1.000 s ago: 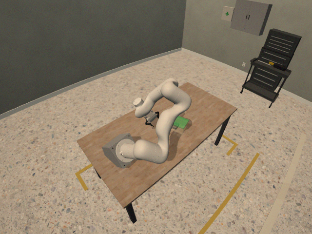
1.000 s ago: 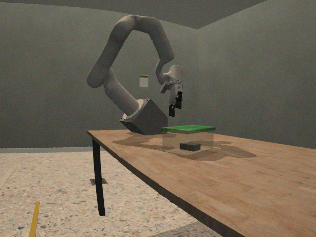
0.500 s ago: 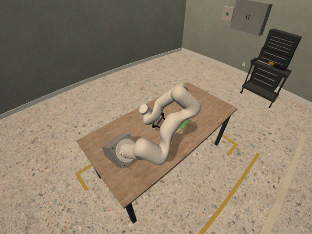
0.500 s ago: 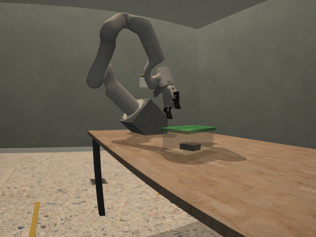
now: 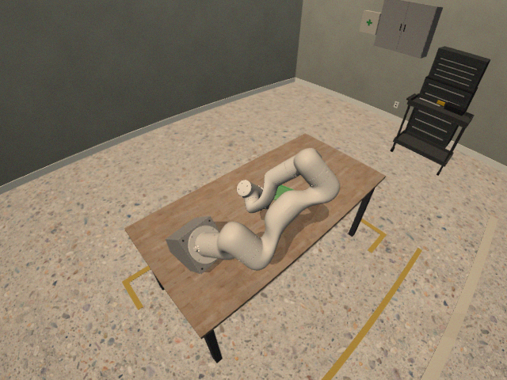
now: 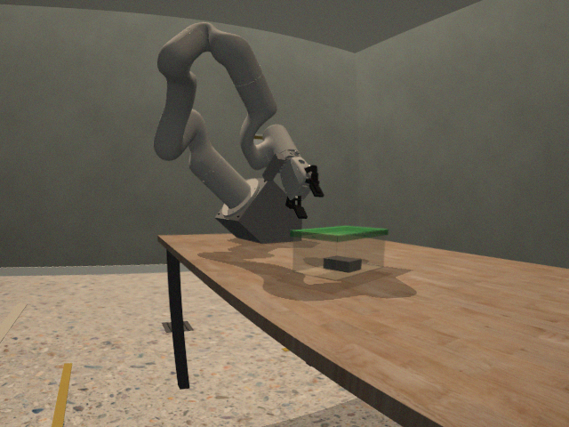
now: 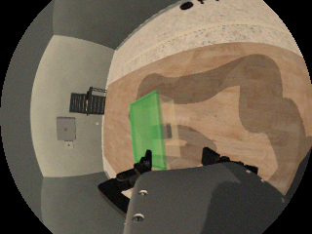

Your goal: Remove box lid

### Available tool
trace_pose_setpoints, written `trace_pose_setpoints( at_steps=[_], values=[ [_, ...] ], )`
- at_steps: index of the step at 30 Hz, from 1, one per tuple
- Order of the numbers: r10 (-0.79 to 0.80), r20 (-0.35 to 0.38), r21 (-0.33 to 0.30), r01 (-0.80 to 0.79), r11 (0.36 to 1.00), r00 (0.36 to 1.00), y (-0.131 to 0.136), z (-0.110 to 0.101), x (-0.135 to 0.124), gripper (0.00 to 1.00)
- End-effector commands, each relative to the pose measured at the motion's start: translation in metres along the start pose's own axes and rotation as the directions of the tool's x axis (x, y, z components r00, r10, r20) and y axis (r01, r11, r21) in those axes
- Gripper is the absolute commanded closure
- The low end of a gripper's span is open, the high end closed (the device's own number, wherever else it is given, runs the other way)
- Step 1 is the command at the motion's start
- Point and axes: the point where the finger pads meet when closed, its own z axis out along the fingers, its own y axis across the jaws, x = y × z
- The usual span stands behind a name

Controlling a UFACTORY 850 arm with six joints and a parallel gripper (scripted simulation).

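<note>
A flat green lid (image 6: 339, 231) rests on top of a clear box (image 6: 338, 257) on the wooden table; a small dark block (image 6: 342, 263) lies inside the box. In the top view only a sliver of the green lid (image 5: 282, 191) shows behind the arm. My gripper (image 6: 307, 191) is open and empty, tilted, a little above and beside the lid's near-left edge, not touching it. In the wrist view the lid (image 7: 148, 132) stands just beyond my black fingertips.
The arm's grey base (image 6: 257, 215) sits on the table just behind the box. The table edge (image 6: 276, 331) runs along the left. A black tool cart (image 5: 444, 108) and a wall cabinet (image 5: 407, 26) stand far off.
</note>
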Motion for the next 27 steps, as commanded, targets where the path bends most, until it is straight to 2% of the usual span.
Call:
trace_pose_setpoints(
  at_steps=[1,11,21,22,27],
  values=[
    [-0.029,0.057,0.046,0.026,0.999,0.998,-0.006,0.009,0.01,0.0],
    [-0.091,0.147,0.126,0.072,0.989,0.985,-0.016,0.025,0.029,0.0],
    [-0.1,0.158,0.14,0.079,0.987,0.982,-0.017,0.027,0.032,0.0],
    [-0.1,0.158,0.14,0.079,0.987,0.982,-0.017,0.027,0.032,0.52],
    [-0.1,0.158,0.14,0.079,0.987,0.982,-0.017,0.027,0.032,0.52]
  ],
)
